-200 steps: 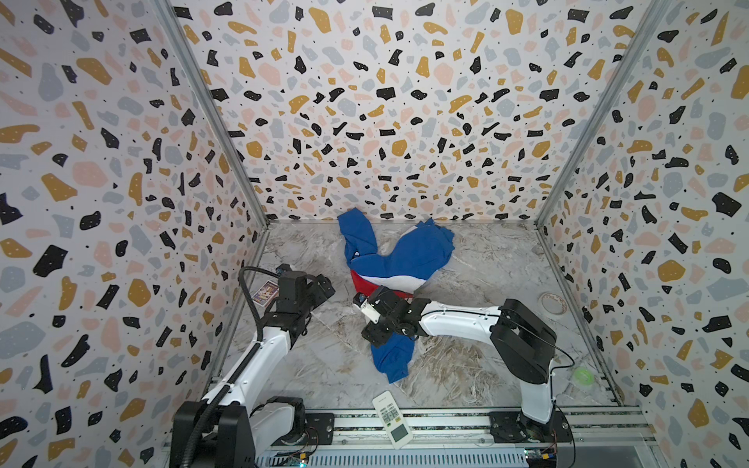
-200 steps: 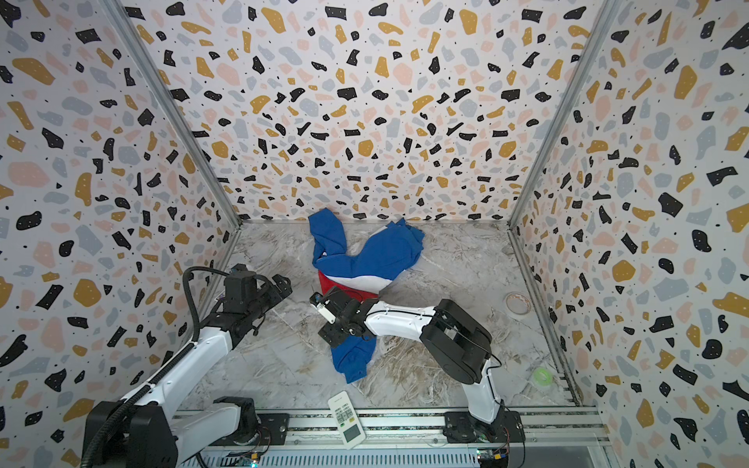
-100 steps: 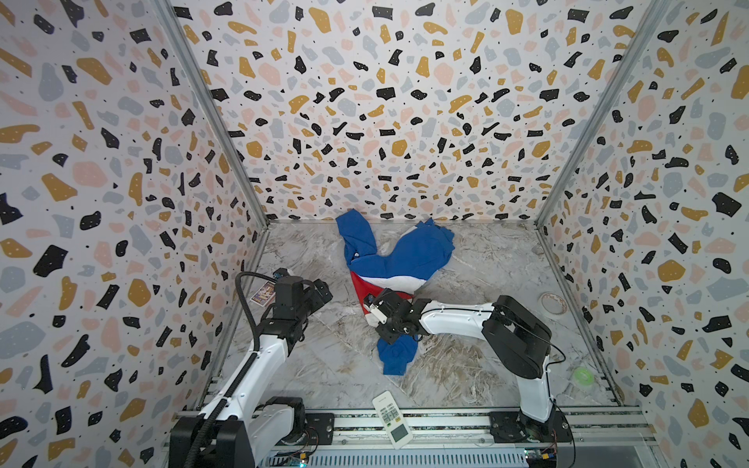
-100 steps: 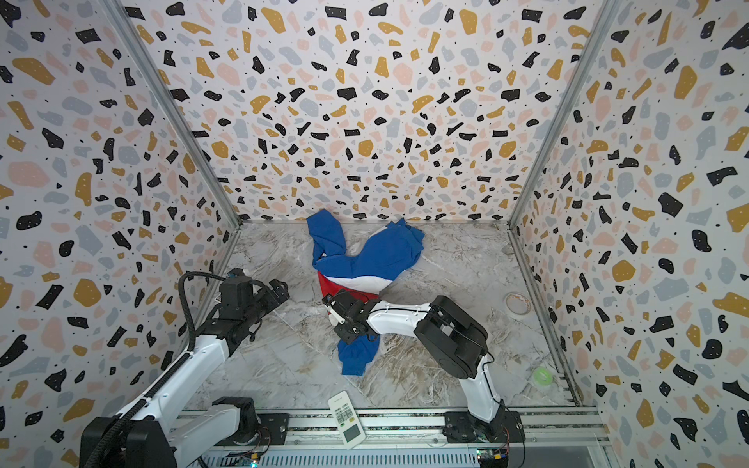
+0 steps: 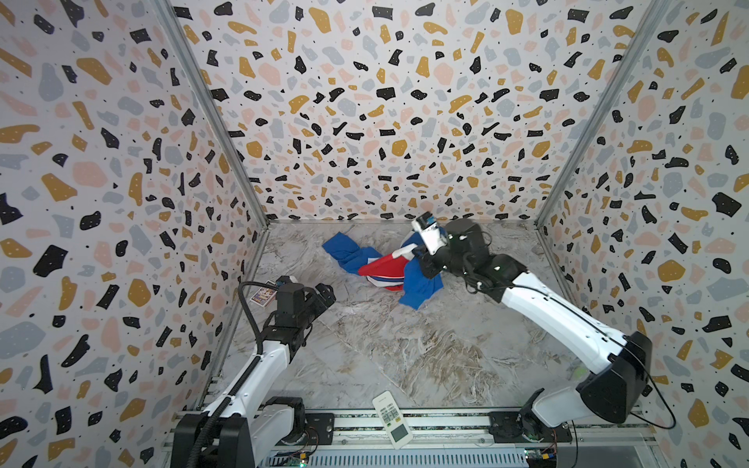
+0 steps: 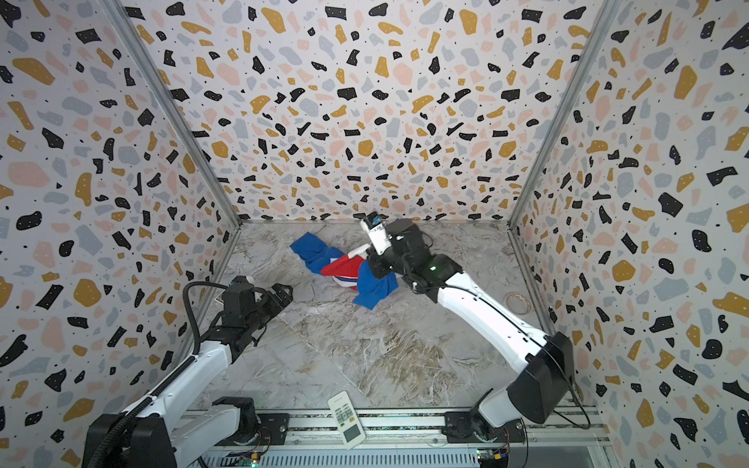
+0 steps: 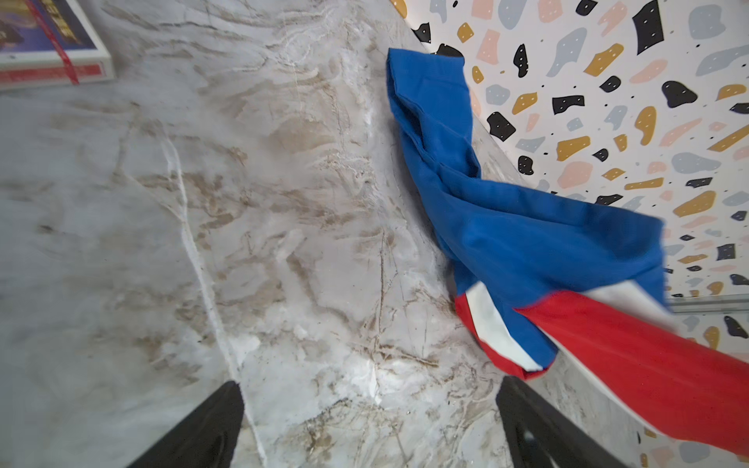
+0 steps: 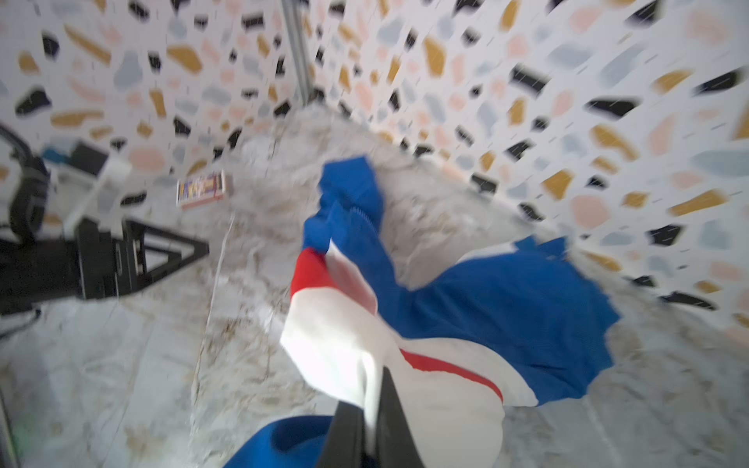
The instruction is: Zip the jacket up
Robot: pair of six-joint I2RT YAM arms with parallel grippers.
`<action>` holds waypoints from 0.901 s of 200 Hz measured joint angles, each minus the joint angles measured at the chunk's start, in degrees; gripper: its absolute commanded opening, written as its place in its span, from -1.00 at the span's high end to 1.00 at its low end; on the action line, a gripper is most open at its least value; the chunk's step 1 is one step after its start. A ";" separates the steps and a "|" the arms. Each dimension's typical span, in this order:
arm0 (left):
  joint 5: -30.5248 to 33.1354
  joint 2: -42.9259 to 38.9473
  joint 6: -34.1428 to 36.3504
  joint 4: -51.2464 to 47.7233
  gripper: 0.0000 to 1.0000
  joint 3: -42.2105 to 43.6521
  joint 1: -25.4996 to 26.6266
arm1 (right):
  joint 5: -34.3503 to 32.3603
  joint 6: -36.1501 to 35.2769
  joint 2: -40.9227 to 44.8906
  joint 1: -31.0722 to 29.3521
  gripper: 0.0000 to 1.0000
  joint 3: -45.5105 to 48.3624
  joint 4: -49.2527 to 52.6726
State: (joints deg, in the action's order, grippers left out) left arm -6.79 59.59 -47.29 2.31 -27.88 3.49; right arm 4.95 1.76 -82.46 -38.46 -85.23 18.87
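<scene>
Jacket (image 5: 389, 267) lies crumpled at rear centre of desk (image 5: 405, 356). Right fingers (image 8: 393, 425) are pinched shut on its white band and hold that fold raised, presumably to spread the front. Left fingers (image 7: 202, 433) are spread wide and empty, standing by nearby.

Left arm (image 5: 259, 364): white tubular links, black joint housings, black block at the shoulder.
Left cable (image 5: 246, 312): thick black ribbed hose, curving from the wrist along the white link.
Left end effector (image 5: 326, 293): black; two fingers (image 7: 202, 429) with open triangular frames.
Right arm (image 5: 555, 312): white tapered link between black joints.
Elbow housing (image 5: 612, 381): large, rounded, matte black.
Right cable (image 5: 664, 409): thin black wire looping past the elbow.
Wrist camera (image 5: 429, 237): small white box with a blue top.
Right end effector (image 8: 371, 401): black, narrow fingers; blurred.
Status light (image 6: 433, 268): small green dot on a black joint.
Base mount (image 5: 523, 421): black plate on a silver rail.
</scene>
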 measured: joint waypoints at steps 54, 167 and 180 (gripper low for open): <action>-0.68 4.44 -7.34 7.85 -1.00 0.04 5.16 | 2.19 -0.63 -1.75 2.08 1.00 -8.57 3.23; -1.64 7.37 -4.37 14.40 -1.00 -0.57 15.23 | -0.87 -4.26 -8.02 4.46 1.00 -16.31 5.79; -2.58 6.75 -1.79 14.21 -1.00 -1.68 16.65 | -0.87 -4.20 -9.07 4.79 1.00 -16.31 5.22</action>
State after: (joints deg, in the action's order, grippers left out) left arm -9.37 66.35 -49.08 16.51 -29.56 20.14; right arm 4.08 -2.44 -91.53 -33.67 -101.54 24.10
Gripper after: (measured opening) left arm 0.999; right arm 0.071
